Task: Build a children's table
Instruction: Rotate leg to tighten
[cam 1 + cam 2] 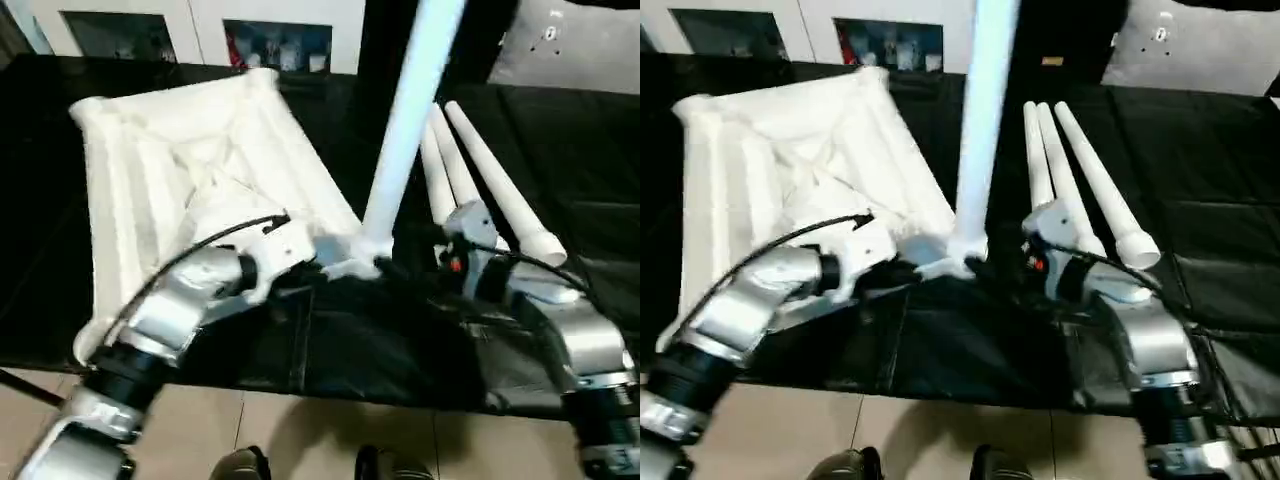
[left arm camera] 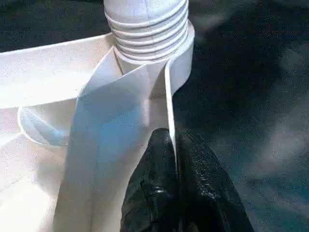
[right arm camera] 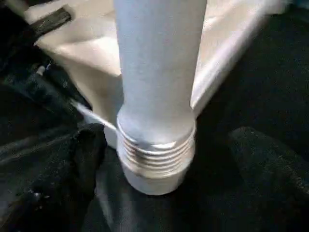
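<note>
Both eye views look forward and down from the robot's head over the two silver forearms onto the black table cover (image 1: 560, 140), set slightly apart sideways. Each wrist view sits very close to one corner socket (image 2: 181, 53) of the table top (image 1: 180, 160), looking along its own fingers at the upright leg (image 3: 159, 72) standing there. All four views share that corner.

A black table cover (image 1: 560, 140) lies over the work surface, creased and hanging in folds over the near edge. Below that edge shows a pale tiled floor (image 1: 270, 430). At the far side stands a white wall unit (image 1: 200, 30) with dark glass panels, blurred items behind them.
</note>
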Controlling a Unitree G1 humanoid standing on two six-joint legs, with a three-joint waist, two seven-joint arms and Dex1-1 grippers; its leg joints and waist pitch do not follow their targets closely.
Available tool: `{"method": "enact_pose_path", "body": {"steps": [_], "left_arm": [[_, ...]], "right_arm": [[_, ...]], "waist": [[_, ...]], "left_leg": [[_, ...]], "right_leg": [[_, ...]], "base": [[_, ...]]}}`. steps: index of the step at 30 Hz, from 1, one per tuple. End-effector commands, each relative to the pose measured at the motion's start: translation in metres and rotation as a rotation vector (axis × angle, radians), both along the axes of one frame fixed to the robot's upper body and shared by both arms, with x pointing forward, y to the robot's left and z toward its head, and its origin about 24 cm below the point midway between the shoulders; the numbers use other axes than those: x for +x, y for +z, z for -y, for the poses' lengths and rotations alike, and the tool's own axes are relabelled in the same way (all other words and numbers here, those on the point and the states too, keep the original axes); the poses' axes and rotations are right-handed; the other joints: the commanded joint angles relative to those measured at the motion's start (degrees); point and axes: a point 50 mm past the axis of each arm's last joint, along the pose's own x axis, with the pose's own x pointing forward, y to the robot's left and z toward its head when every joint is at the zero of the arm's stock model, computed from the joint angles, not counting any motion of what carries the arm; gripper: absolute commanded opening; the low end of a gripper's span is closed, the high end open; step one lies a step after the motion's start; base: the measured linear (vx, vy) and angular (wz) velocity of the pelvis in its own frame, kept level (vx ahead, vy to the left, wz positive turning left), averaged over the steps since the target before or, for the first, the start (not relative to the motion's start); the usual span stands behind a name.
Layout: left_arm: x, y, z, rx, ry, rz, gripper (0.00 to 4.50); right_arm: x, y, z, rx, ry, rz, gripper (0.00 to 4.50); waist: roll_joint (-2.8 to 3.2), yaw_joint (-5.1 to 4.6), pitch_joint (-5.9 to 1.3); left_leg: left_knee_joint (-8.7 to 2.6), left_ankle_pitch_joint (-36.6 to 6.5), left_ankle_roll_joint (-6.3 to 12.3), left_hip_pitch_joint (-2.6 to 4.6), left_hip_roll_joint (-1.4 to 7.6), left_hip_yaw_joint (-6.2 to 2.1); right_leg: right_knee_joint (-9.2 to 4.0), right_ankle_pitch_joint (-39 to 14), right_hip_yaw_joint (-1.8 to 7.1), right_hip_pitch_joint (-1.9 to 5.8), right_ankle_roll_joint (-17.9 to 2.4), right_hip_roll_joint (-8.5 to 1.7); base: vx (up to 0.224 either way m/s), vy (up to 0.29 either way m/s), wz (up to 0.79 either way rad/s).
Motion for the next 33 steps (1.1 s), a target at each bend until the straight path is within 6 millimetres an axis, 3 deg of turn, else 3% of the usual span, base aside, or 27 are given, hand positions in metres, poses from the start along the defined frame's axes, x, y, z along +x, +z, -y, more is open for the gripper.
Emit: {"method": "enact_pose_path", "body": {"steps": [1,9,25,30,32,33], "left_arm": [[-0.012,-0.016,0.002,0.087,-0.152,-0.088,0.00],[-0.014,-0.013,-0.002,0.135,-0.275,-0.100,0.00],[-0.011,-0.013,-0.003,0.140,-0.320,-0.097,0.00],[-0.010,-0.012,0.003,0.052,-0.228,-0.124,0.00],[-0.007,-0.010,0.008,0.002,-0.133,-0.124,0.00],[-0.005,-0.009,0.010,-0.009,-0.095,-0.119,0.00]], "right_arm": [[-0.003,0.003,-0.007,-0.056,0.125,0.025,4.44],[-0.003,-0.005,-0.013,-0.079,0.255,-0.015,4.29],[0.002,-0.011,-0.023,-0.026,0.320,-0.050,2.81],[-0.003,-0.018,-0.029,0.045,0.268,-0.119,2.72],[-0.001,-0.023,-0.035,0.063,0.184,-0.146,2.70],[0.000,-0.025,-0.038,0.061,0.151,-0.147,2.70]], "waist": [[-0.13,0.19,-3.79],[-0.33,0.92,-3.95],[-0.32,1.11,-4.11],[-0.50,1.13,-4.06],[-0.45,0.98,-3.88],[-0.27,0.79,-3.56]], "left_leg": [[-3.22,-8.44,6.29,0.82,2.78,-0.49],[-3.05,-7.10,6.57,0.84,2.91,-0.43],[-2.95,-6.51,6.49,0.77,2.96,-0.44],[-2.90,-5.70,7.07,0.74,2.95,-0.34],[-3.05,-6.36,6.54,0.72,3.03,-0.36],[-3.31,-8.19,5.71,0.73,3.01,-0.46]], "right_leg": [[-3.41,-6.58,2.96,3.42,-14.86,-3.72],[-2.94,-4.81,3.01,3.49,-16.15,-3.94],[-2.69,-4.43,2.95,3.67,-16.35,-3.93],[-2.62,-4.05,2.92,3.63,-16.72,-3.92],[-2.72,-5.32,2.97,3.56,-16.59,-3.91],[-3.21,-8.51,2.93,3.44,-16.00,-3.93]], "base": [[0.000,0.000,0.00],[0.000,0.000,0.00],[0.000,0.000,0.00],[0.000,0.000,0.00],[0.000,0.000,0.00],[0.000,0.000,0.00]]}}
